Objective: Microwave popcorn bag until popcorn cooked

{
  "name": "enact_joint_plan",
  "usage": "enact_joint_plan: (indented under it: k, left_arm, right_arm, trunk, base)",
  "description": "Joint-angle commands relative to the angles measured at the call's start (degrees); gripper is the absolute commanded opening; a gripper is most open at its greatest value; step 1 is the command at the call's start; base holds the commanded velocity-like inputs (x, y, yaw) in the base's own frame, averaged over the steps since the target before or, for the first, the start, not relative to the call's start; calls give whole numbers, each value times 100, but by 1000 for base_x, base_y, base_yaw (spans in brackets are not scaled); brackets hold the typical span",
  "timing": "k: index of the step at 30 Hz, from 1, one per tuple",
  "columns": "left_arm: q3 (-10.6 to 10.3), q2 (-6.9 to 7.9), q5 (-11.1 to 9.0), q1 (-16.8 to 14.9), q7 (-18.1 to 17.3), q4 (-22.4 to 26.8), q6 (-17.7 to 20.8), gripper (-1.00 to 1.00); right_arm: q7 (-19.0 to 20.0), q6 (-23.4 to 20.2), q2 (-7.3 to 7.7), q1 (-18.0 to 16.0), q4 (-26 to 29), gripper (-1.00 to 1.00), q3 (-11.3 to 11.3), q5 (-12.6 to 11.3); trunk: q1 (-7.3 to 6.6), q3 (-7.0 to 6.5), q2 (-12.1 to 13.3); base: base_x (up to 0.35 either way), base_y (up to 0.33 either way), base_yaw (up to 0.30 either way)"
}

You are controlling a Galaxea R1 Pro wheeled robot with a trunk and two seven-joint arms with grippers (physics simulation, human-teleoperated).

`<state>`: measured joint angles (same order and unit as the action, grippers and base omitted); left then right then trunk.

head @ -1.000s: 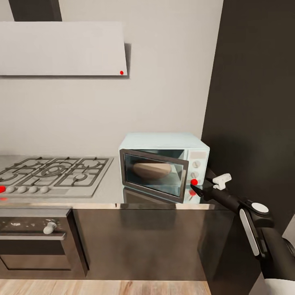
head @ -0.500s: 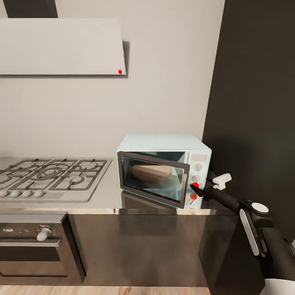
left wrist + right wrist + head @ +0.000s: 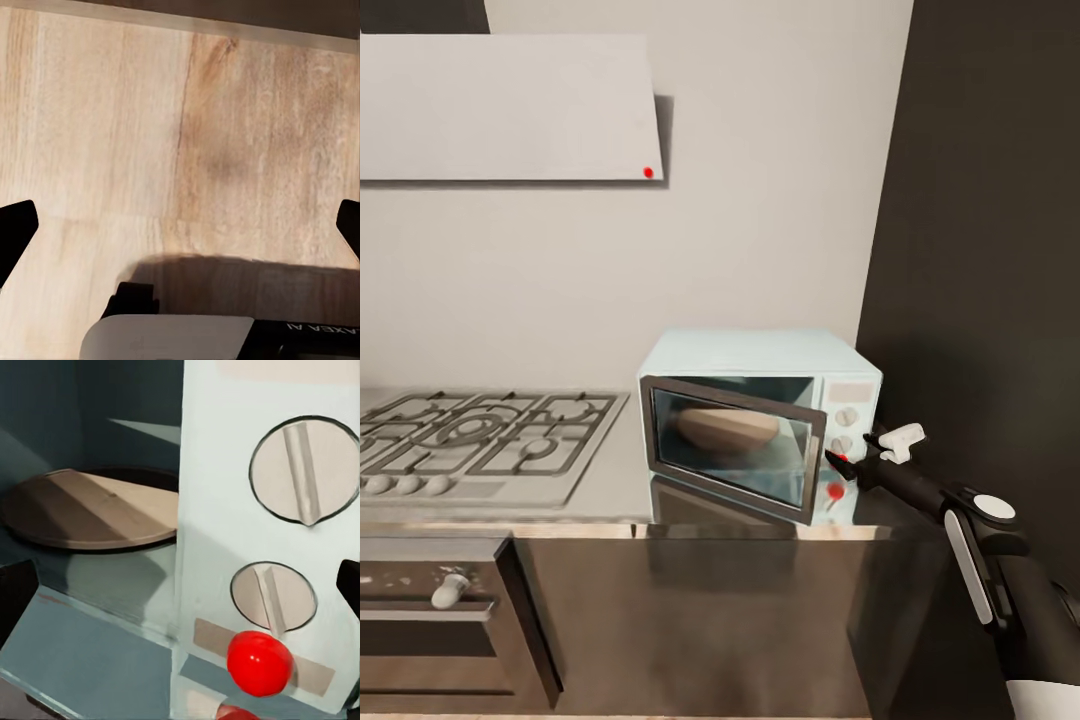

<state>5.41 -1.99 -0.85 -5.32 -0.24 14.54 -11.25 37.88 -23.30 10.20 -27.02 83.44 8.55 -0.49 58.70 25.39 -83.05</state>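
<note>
Here the right end effector [image 3: 838, 461], fingers spread with nothing held, sits at the microwave [image 3: 760, 420] control panel's red button [image 3: 259, 662]. No popcorn bag shows; such paper should be light and crushable, best pinched at its rim.

You're in a kitchen: a gas hob [image 3: 480, 440] under a white hood [image 3: 510, 108], a microwave [image 3: 760, 425] on the metallic countertop [image 3: 615, 470], an oven [image 3: 445, 620] below.
</note>
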Motion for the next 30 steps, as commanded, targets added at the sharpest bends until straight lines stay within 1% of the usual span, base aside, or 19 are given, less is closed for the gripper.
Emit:
enact_joint_plan:
  k: [1, 10, 13, 19, 26, 30]
  left_arm:
    - [28, -4, -10, -4, -3, -4, -17, 100]
    - [22, -4, -11, -4, -3, -4, -18, 100]
    - [22, -4, -11, -4, -3, -4, -18, 100]
    - [22, -4, -11, -4, -3, -4, -18, 100]
    - [30, -4, -11, -4, -3, -4, -18, 100]
    - [30, -4, -11, -4, -3, -4, -17, 100]
  right_arm:
    - [27, -43, -1, -5, 6, 100, 7, -5]
    - [22, -43, -7, -5, 6, 100, 1, 1]
    - [25, -43, -9, -5, 6, 100, -4, -1]
    - [20, -43, -11, -5, 6, 100, -25, 1]
    - [22, -46, -10, -5, 6, 100, -23, -2]
    - [25, -49, -10, -5, 6, 100, -5, -4]
  trunk:
    - [3, 6, -3]
    - [3, 6, -3]
    - [3, 6, -3]
    - [3, 6, -3]
    - [3, -1, -3]
    - [3, -2, -3]
  base:
    - [264, 0, 0]
    - [40, 0, 5]
    - [0, 0, 189]
    - [0, 0, 60]
    - [0, 0, 240]
    - [0, 0, 55]
